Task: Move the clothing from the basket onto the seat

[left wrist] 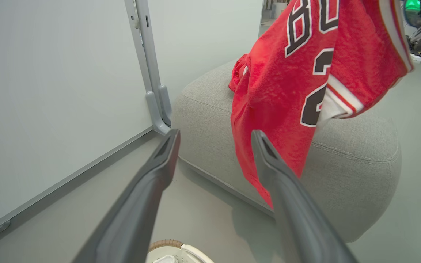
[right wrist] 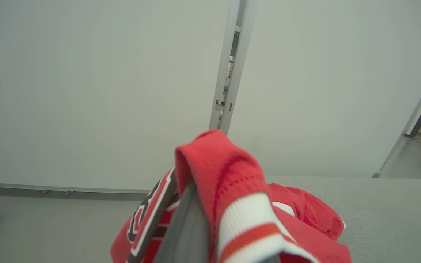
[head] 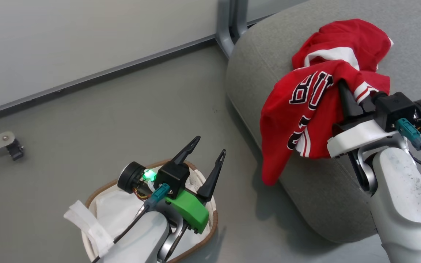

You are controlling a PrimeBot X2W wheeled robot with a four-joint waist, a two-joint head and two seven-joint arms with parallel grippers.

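My right gripper [head: 342, 89] is shut on a red "BULLS" jersey [head: 305, 109], its fingers mostly buried in the cloth. The jersey hangs over the left edge of the grey seat [head: 269, 47], its lower corner dangling beside the cushion's side. In the right wrist view the red jersey [right wrist: 225, 175] drapes over the gripper [right wrist: 203, 193]. The rest of the jersey lies bunched on the seat behind the gripper. My left gripper [head: 211, 144] is open and holds nothing above the white basket [head: 101, 189], where only the white liner shows. Between the open left gripper [left wrist: 215, 133] fingers, the left wrist view shows the jersey [left wrist: 280, 91] and seat [left wrist: 356, 153].
A pale wall panel with a grey metal post [head: 228, 29] stands behind the seat's left corner. A caster on a metal leg [head: 11, 148] sits at the far left. Grey floor [head: 141, 109] lies between basket and seat.
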